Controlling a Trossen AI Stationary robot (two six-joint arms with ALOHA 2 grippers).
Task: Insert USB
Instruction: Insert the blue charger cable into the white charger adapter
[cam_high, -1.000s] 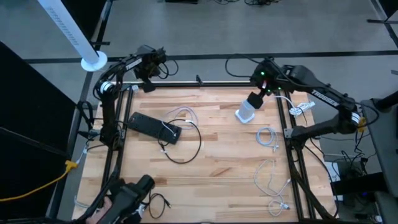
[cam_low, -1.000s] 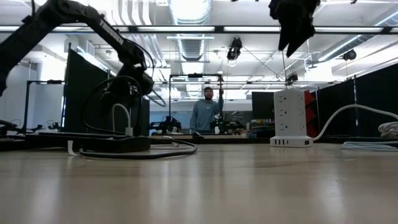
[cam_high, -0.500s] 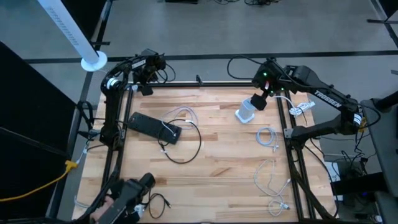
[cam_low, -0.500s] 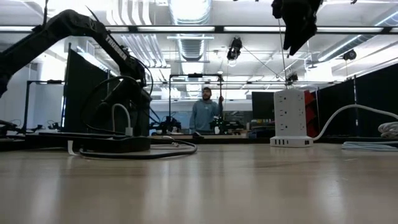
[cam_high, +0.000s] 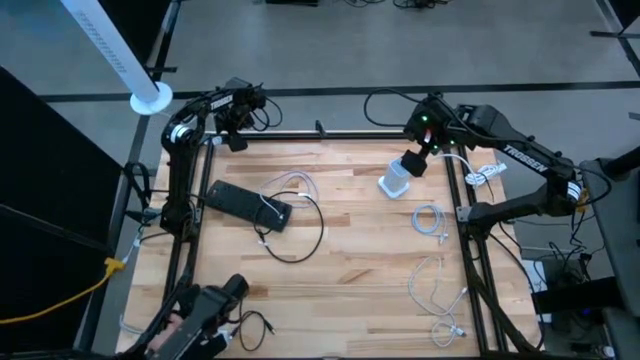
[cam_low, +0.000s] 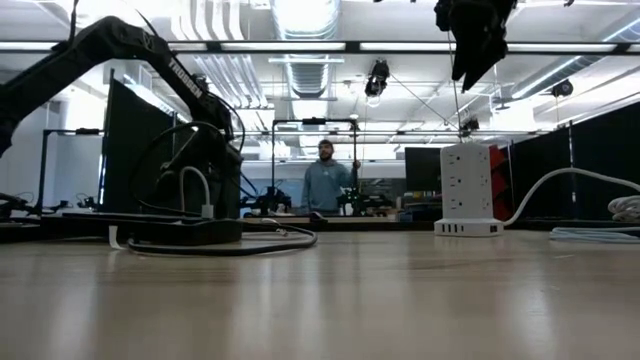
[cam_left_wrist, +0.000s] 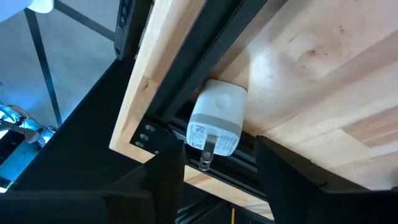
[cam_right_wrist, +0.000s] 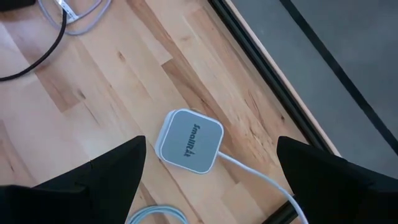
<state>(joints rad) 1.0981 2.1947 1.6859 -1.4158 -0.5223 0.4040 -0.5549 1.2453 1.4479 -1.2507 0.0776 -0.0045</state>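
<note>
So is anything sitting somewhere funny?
Yes. A white wall charger lies on the black frame rail at the table's edge, not on the wood, prongs pointing outward. The left gripper hovers over it, fingers apart.

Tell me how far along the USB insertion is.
Done: nothing I can confirm. In hand: nothing. The left pincer is open over the white charger at the table's edge rail, and the right pincer is open above the white power tower. Remaining: grasping and inserting.
</note>
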